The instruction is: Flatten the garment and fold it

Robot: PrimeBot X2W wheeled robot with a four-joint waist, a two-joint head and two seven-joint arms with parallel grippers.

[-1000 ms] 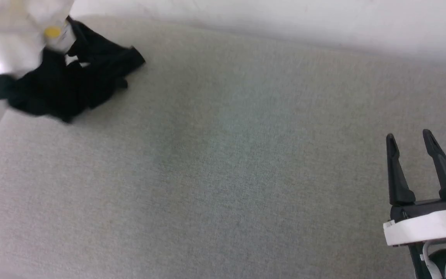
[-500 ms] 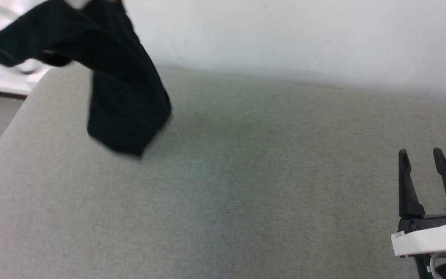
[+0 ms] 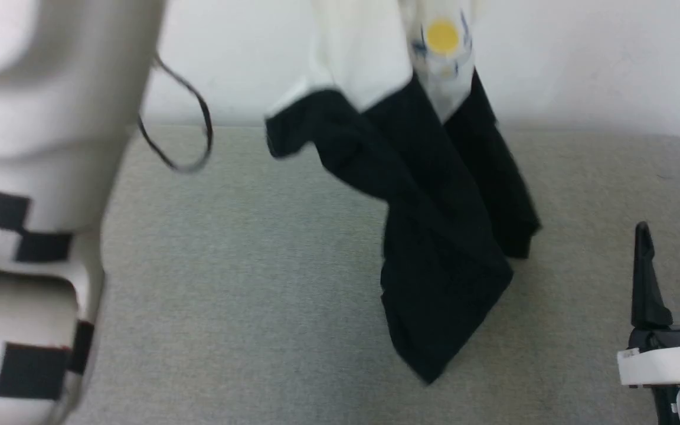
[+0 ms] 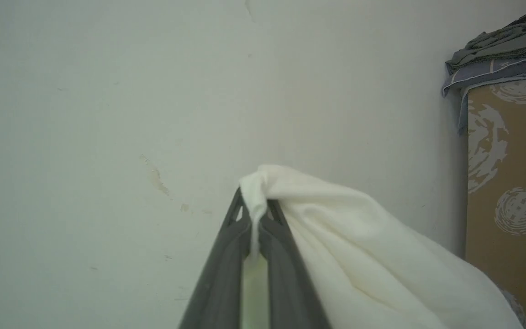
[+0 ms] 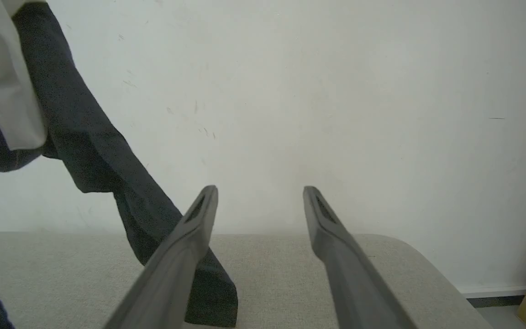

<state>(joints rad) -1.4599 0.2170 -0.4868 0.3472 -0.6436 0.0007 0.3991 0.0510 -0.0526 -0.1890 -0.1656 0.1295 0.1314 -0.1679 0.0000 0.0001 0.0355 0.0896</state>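
The garment [image 3: 434, 236] hangs in the air over the grey padded surface [image 3: 245, 295], white body with a yellow circle on top, black sleeves trailing down. In the left wrist view my left gripper [image 4: 255, 205] is shut on a bunched fold of the garment's white cloth [image 4: 359, 260], held up before the wall. My left forearm [image 3: 33, 177] stands large and pale at the left of the head view. My right gripper [image 3: 669, 227] is open at the lower right, to the right of the hanging cloth and apart from it. In the right wrist view the right gripper [image 5: 260, 189] has nothing between its fingers, and the garment [image 5: 89, 151] hangs to its left.
A plain white wall [image 3: 582, 59] runs behind the padded surface, whose rounded right corner [image 5: 427, 260] shows in the right wrist view. A patterned brown box [image 4: 509, 183] with folded cloths on top stands by the wall. A thin dark cable [image 3: 195, 141] loops off my left arm.
The garment has gone from hanging over the surface's far left to hanging raised in mid view. The head camera has swung too. My right gripper stays open.
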